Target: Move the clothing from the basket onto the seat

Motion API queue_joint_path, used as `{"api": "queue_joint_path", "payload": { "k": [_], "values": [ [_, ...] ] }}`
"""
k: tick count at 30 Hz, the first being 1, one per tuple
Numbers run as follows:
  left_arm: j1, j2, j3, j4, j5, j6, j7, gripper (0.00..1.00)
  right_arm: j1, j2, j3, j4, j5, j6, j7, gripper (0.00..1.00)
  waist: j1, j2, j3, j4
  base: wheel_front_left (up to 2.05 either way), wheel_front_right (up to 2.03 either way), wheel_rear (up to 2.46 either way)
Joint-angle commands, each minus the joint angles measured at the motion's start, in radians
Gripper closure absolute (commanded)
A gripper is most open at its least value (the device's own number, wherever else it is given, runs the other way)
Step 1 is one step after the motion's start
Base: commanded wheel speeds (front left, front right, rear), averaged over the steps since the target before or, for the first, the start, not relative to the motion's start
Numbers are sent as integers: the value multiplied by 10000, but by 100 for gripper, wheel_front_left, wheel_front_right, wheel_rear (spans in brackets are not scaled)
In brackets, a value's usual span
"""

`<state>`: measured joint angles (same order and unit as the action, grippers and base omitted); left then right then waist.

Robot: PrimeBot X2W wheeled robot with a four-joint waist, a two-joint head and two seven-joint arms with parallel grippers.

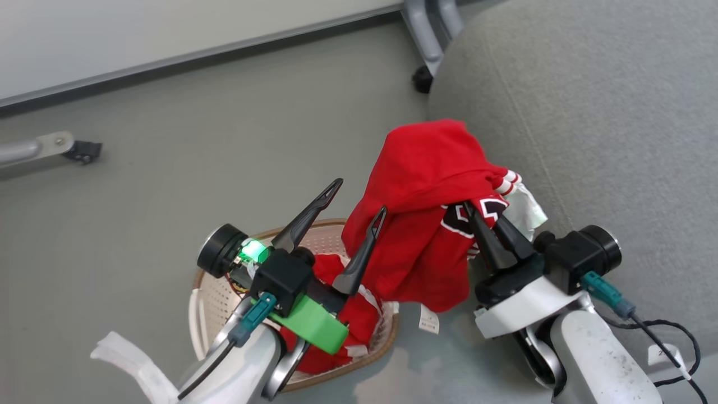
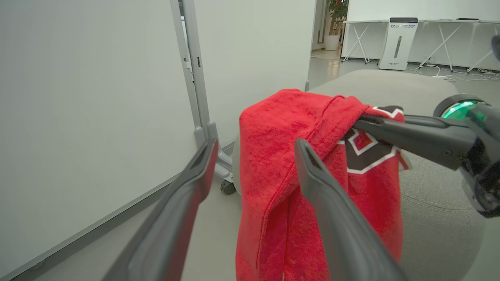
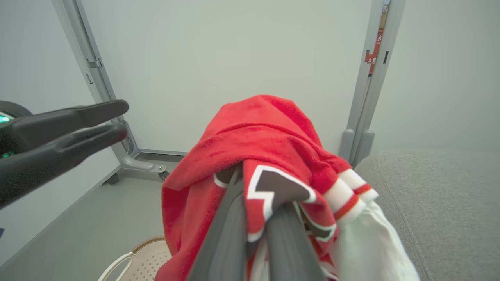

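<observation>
**A:** What is met first, nearest the lens?

**B:** The left gripper [image 1: 360,196] is seen at the lower left. Its two dark fingers are spread wide with nothing between them, and it is poised above the basket [image 1: 208,303].

**A:** And the other?

**B:** The right gripper [image 1: 481,213] is found at the lower right. Its fingers are pressed together on a red garment [image 1: 426,185], which is pinched at the black-and-white lettering.

**A:** How is that garment carried?

**B:** It is held up clear of the basket, draped over the fingertips and hung down in folds. A striped cuff and a white panel are shown on the side toward the seat [image 1: 589,112]. Whether the seat is touched cannot be told.

**A:** What is seen in the basket?

**B:** The rest of the clothing [image 1: 359,322], red with white trim, is heaped inside and partly hidden by the left arm. The basket is stood on the grey floor [image 1: 224,140].

**A:** Where is the seat placed?

**B:** It is set to the right, near the basket and beyond the lifted garment. Farther off, a black castor [image 1: 422,79] is seen at the seat's far corner, and a white partition [image 1: 140,33] is stood along the back.
</observation>
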<state>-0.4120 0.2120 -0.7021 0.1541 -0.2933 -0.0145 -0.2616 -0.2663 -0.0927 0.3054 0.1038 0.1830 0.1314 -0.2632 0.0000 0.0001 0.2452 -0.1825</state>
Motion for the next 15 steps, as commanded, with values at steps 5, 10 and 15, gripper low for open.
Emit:
{"api": "queue_joint_path", "payload": {
  "k": [5, 10, 15],
  "values": [
    [802, 341, 757, -791, 608, -120, -40, 0, 22, 213, -599, -833, -89, -14, -23, 100, 0, -1, 918, -1742, 0, 0, 0],
    [1318, 543, 1219, -1235, 932, -470, -40, 0, 228, 377, -1013, -1486, 117, -14, -23, 100, 0, -1, 1297, -2636, 0, 0, 0],
    [1535, 606, 1608, -1470, 1229, -680, -41, 0, 505, 425, -1441, -2054, 416, -14, -23, 100, 0, -1, 1682, -3380, 0, 0, 0]
  ]
}}
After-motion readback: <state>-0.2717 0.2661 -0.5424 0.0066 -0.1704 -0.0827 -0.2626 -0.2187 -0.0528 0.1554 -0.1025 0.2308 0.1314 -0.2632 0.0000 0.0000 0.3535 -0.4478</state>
